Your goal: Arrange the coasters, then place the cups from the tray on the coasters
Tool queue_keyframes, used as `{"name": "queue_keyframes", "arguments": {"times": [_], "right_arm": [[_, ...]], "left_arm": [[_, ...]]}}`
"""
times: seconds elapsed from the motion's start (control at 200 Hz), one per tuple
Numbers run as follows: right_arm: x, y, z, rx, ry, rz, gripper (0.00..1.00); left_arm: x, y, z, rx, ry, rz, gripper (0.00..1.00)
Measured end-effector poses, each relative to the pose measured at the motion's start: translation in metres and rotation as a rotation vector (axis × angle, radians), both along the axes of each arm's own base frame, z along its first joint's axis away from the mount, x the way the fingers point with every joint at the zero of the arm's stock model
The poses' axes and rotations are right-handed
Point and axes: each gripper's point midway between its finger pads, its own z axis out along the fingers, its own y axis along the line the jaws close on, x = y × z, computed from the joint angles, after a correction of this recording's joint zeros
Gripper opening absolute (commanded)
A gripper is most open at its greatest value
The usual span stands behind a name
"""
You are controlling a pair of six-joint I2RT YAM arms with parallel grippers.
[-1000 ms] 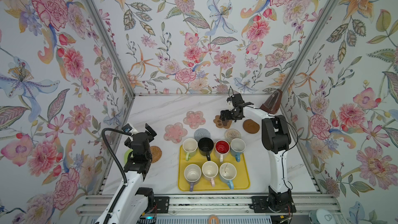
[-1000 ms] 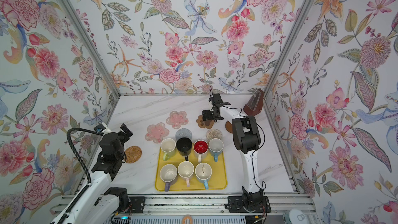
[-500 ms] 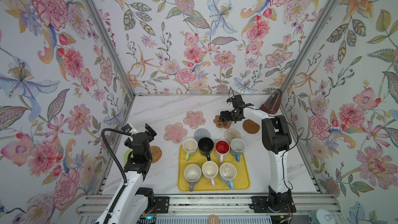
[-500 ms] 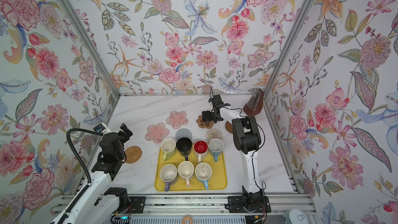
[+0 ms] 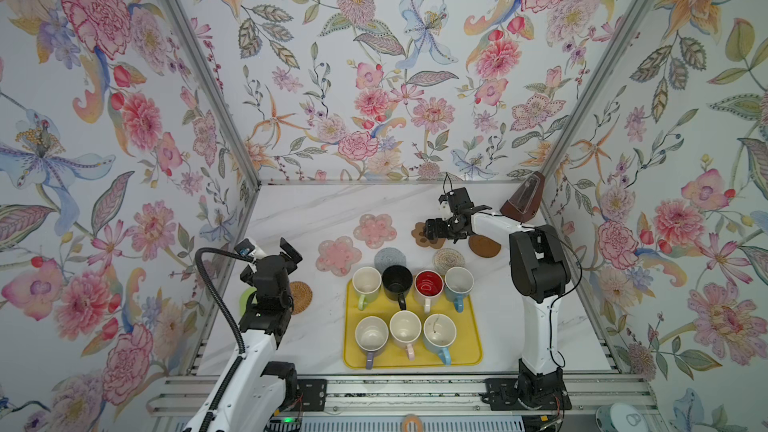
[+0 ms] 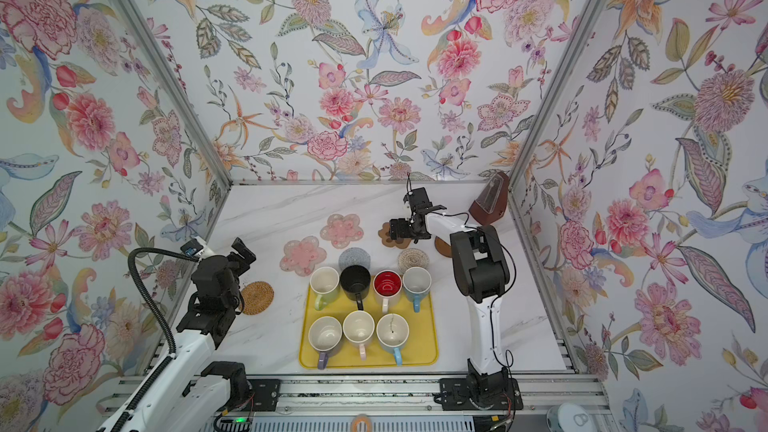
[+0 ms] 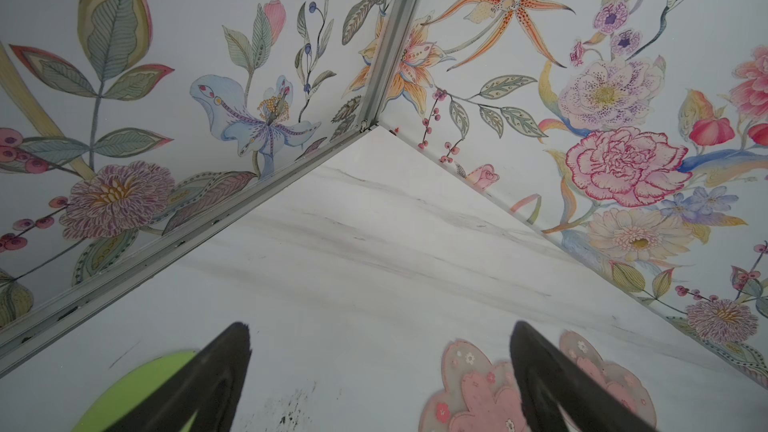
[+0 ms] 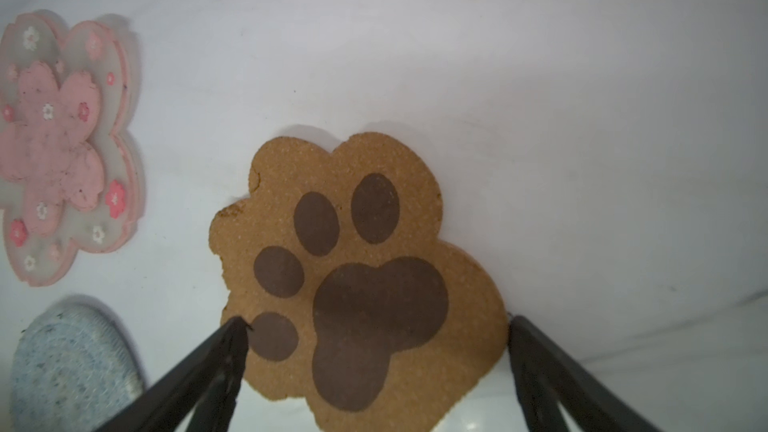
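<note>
My right end effector (image 8: 376, 326) is spread wide, empty, straddling the paw-print coaster (image 8: 357, 268) lying flat on the table (image 5: 332, 209) just beyond the tray (image 5: 469, 338) (cups (image 5: 405, 328) all parked there), presumably to nudge it into line.

Yellow rectangular tray (image 5: 471, 326) of seven handled mugs (image 5: 405, 328) at the front middle of the white marble worktop (image 5: 332, 209).
The mugs stand in two rows (four behind, three in front). Just behind the tray's back edge lie the grey speckled round coaster (image 5: 390, 258) and, to its right, the beige woven round coaster (image 5: 449, 259). Farther back, left to right: two pink flower coasters (image 5: 375, 230), brown paw-print coaster (image 5: 417, 231), dark wooden round coaster (image 5: 485, 246). The tan rattan round coaster (image 5: 301, 297) lies near the left edge, and the brown pyramid metronome (image 5: 523, 200) stands in the back right corner.
</note>
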Motion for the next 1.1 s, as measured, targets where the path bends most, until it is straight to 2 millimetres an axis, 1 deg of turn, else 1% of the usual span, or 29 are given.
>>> {"name": "queue_keyframes", "arguments": {"times": [0.115, 0.18, 0.34, 0.42, 0.475, 0.616, 0.736, 0.841, 1.101], "right_arm": [[-0.008, 0.004, 0.0, -0.007, 0.009, 0.004, 0.98], [-0.011, 0.003, 0.0, -0.024, 0.011, -0.002, 0.98], [-0.012, -0.008, 0.002, -0.124, -0.007, -0.02, 0.98], [-0.01, -0.011, 0.008, -0.182, -0.029, -0.011, 0.99], [-0.007, -0.007, 0.016, -0.211, -0.052, 0.007, 0.99], [-0.002, 0.019, 0.037, -0.236, -0.123, 0.069, 0.99], [0.0, 0.04, 0.046, -0.242, -0.156, 0.109, 0.99], [0.002, 0.047, 0.041, -0.263, -0.157, 0.127, 0.99], [0.011, 0.049, 0.017, -0.347, -0.137, 0.142, 0.99]], "left_arm": [[0.001, -0.001, -0.002, -0.004, 0.005, -0.002, 0.99], [0.001, -0.001, -0.003, -0.006, 0.006, -0.001, 0.99], [0.001, -0.001, -0.003, -0.007, 0.006, -0.001, 0.99], [0.001, 0.0, -0.003, -0.007, 0.006, 0.0, 0.99], [0.001, 0.0, -0.003, -0.007, 0.006, 0.0, 0.99], [0.001, 0.0, -0.001, -0.007, 0.001, 0.0, 0.99], [-0.001, 0.0, 0.004, -0.009, -0.019, 0.001, 0.99], [-0.003, 0.0, 0.008, -0.01, -0.03, 0.001, 0.99], [-0.004, 0.0, 0.01, -0.02, -0.041, 0.003, 0.99]]}}
